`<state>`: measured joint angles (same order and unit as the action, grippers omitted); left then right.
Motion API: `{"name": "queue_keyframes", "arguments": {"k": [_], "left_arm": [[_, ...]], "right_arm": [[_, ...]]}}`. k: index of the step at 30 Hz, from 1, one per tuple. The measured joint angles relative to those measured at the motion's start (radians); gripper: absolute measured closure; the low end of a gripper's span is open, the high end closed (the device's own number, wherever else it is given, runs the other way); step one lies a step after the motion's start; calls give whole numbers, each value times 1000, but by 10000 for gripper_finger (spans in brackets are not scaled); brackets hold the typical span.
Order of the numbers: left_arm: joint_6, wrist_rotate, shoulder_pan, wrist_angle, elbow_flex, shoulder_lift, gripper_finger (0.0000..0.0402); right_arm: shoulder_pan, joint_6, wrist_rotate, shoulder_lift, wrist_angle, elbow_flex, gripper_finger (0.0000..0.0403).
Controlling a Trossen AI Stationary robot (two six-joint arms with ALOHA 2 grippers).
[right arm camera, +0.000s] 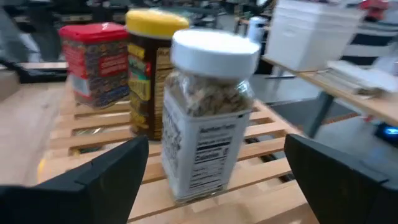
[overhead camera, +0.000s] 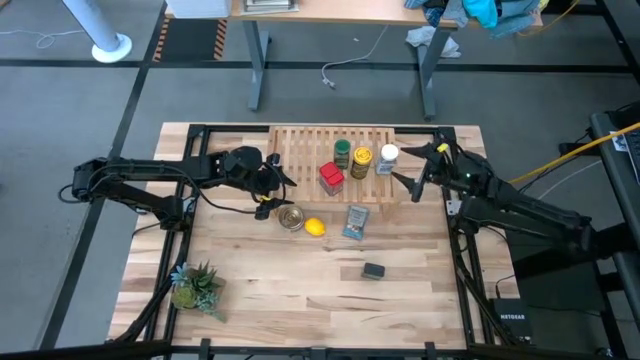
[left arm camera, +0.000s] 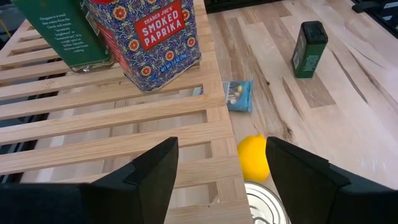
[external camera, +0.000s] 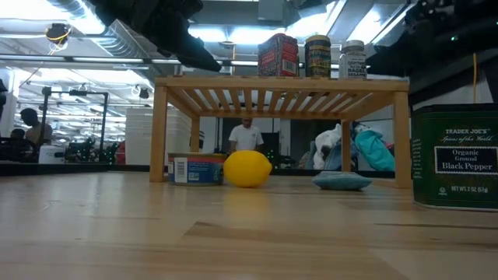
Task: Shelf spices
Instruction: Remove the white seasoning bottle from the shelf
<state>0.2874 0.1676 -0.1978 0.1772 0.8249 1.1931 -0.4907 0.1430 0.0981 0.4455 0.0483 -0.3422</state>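
The shelf stands at the 12 o'clock side of the table. On its slats stand four spices: the red tin, the green-lidded jar, the yellow-lidded jar and the white-lidded jar. The red tin is nearest to the table's middle, and the white-lidded jar is the one most toward 3 o'clock. The dark grey tin is not on the shelf; it is on the table toward 5 o'clock, well apart from the others.

The right gripper is at the 3 o'clock end of the shelf. Its fingers are spread wide just short of the white-lidded jar, and they do not touch it.

The left gripper is at the 9 o'clock part of the shelf, above the slats near the front edge. Its fingers are apart and hold nothing.

In front of the shelf lie a silver round tin, a lemon and a flat blue packet. A small plant stands toward 7 o'clock.
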Motion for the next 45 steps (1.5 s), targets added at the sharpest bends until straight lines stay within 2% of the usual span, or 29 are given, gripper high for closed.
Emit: {"name": "queue_keyframes", "arguments": {"k": [3,10,15,21,25,34,45], "left_arm": [[0,0,0,0,0,0,164],[0,0,0,-1,0,0,164],[0,0,0,0,0,0,164],[0,0,0,0,0,0,164],[0,0,0,0,0,0,164],[0,0,0,0,0,0,164],[0,0,0,0,0,0,164]], "right_arm": [[-75,0,117,47,-76,12,20],[-177,-8,257,180,-207,17,20],[-177,-19,253,249,-264,17,20],[-177,-34,227,260,-276,17,25],[-177,-34,227,260,-276,17,60],[-177,-33,292,258,-245,17,202],[-177,-39,293,194,-178,16,202]]}}
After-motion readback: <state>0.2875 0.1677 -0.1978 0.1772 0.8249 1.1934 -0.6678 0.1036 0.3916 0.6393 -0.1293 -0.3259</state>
